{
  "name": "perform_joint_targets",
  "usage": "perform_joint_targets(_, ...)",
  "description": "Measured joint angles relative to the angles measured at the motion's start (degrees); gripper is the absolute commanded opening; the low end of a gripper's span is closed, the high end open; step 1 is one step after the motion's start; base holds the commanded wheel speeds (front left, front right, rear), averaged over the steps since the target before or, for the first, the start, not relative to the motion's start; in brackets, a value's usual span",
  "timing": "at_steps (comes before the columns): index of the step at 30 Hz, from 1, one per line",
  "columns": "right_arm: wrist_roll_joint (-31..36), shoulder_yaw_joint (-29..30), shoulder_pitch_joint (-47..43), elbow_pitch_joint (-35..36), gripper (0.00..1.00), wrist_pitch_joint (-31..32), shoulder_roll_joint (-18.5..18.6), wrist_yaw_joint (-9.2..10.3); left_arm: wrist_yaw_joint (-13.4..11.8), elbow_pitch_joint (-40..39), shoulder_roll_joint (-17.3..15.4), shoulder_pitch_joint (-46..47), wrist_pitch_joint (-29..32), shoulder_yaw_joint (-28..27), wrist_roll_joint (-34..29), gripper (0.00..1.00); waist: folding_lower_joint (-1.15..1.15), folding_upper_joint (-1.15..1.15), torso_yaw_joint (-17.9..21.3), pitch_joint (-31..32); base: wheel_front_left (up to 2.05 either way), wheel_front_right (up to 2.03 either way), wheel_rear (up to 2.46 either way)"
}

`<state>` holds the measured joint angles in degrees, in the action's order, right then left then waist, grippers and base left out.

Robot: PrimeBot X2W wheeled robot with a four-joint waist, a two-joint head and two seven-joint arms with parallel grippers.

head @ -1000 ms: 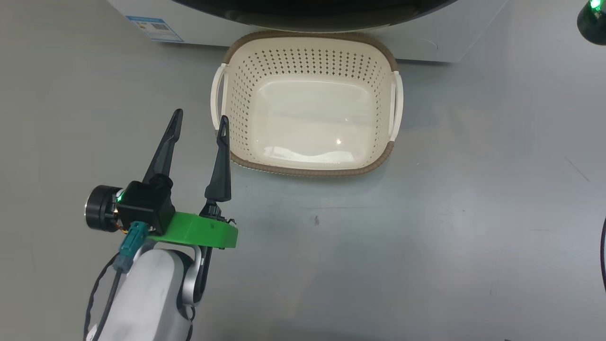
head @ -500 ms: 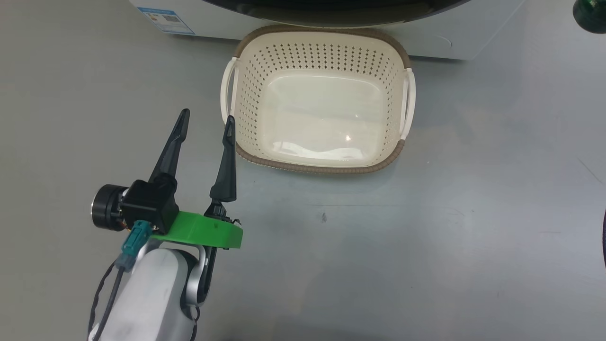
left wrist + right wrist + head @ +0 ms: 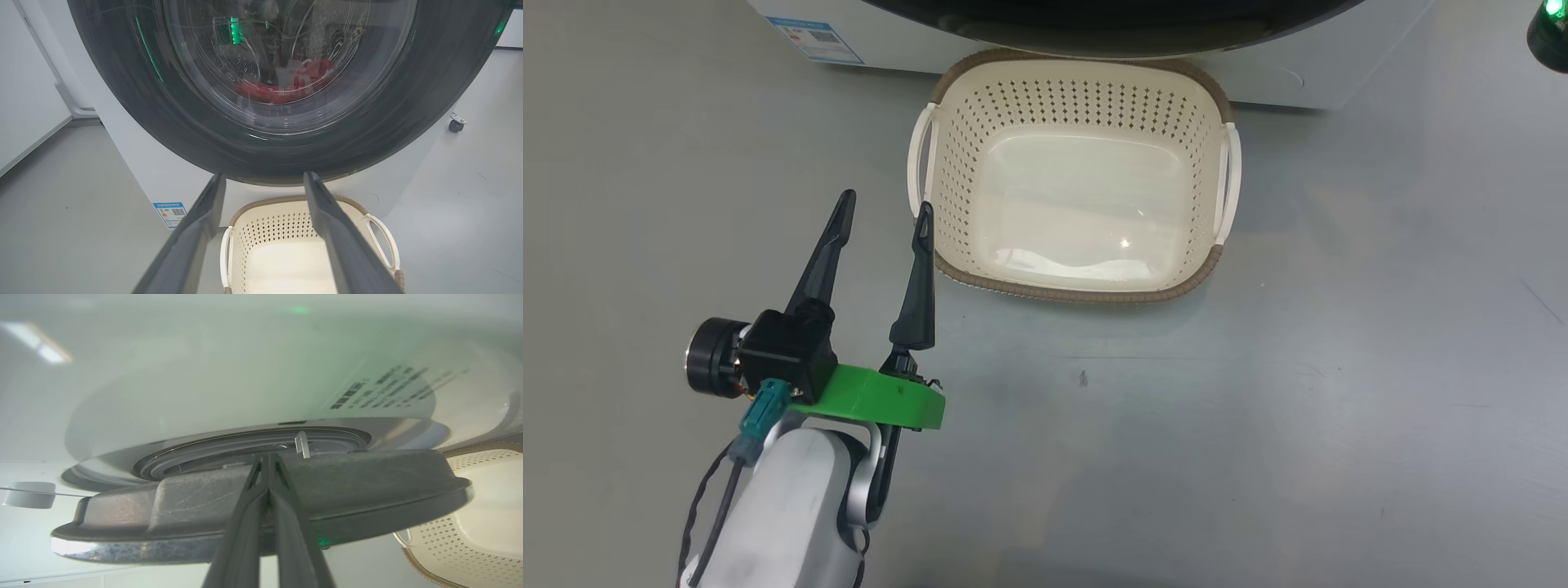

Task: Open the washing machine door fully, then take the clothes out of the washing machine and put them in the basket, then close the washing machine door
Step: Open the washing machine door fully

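Grey floor (image 3: 1258, 425) holds basket (image 3: 1086, 296) just below washing machine door (image 3: 282, 53); left claw (image 3: 886, 202) apart, right claw (image 3: 267, 458) together at door edge, could slip off.

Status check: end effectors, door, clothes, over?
Left end effector open, by basket. Right end effector shut, at door edge. Clothes behind door glass. Basket empty, below door.

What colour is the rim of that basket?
The rim is woven-looking brown; head view shows it best.

bare test lab: washing machine (image 3: 155, 171), grey floor (image 3: 1258, 408)
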<state>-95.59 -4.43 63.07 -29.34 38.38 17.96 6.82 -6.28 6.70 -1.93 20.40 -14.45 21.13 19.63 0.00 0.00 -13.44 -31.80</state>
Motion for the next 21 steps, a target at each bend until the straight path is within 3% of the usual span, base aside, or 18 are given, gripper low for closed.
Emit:
perform_joint_targets(13,-0.2,-1.5,-0.2,-0.8,0.00,5.1,1.1,-0.19,-0.5,0.7,0.0,0.1,0.0,0.0,0.0,1.00,0.00,0.00,0.4,0.9,0.00,0.00,0.00)
perform_joint_targets(21,-1.0,-2.5,-2.4,-1.4,0.00,7.9,1.0,-1.70,-0.5,1.9,0.0,0.1,0.0,-0.3,-0.6,1.00,0.00,0.00,1.0,2.6,0.00,0.00,0.00)
